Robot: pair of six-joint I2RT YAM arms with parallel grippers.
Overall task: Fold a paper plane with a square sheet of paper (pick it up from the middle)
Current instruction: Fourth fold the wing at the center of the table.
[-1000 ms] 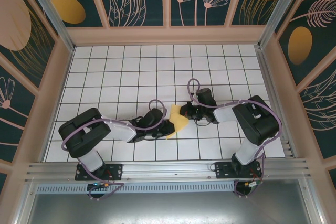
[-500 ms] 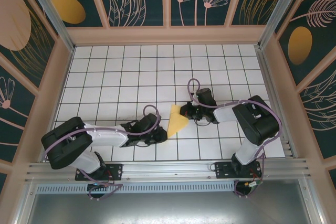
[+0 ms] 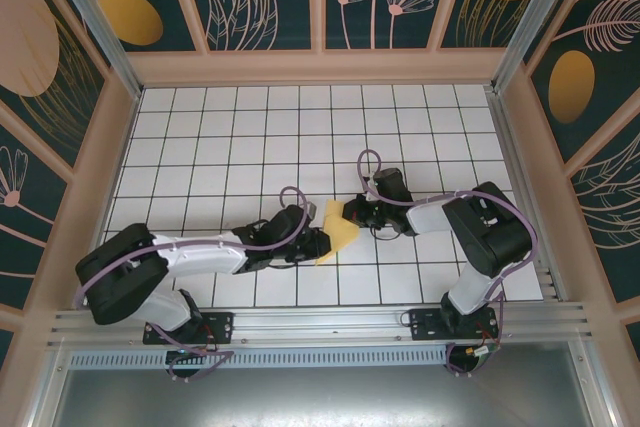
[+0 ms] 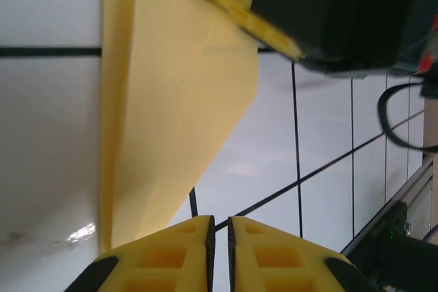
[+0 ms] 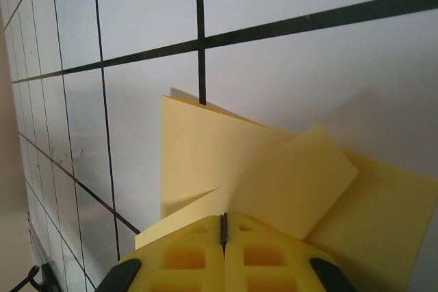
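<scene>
The square sheet of paper (image 3: 341, 234) is yellow and folded into a pointed wedge on the white grid table. My right gripper (image 3: 349, 215) is shut on its far end. In the right wrist view its fingertips (image 5: 224, 222) meet on a crease, with a flap of the paper (image 5: 294, 182) lifted beside them. My left gripper (image 3: 319, 244) sits at the wedge's near left edge. In the left wrist view its jaws (image 4: 220, 227) are all but shut with nothing between them, and the paper (image 4: 171, 100) lies just left of them, running up to the right gripper's finger (image 4: 239, 11).
The white grid table (image 3: 250, 137) stretches behind and to both sides of the paper. Wooden walls (image 3: 320, 67) close the back and sides. A metal rail (image 3: 320, 322) runs along the near edge.
My left gripper drew back left off the paper half a second ago, then came back to its near left edge. The paper's shape shifted a little. My right gripper stayed put.
</scene>
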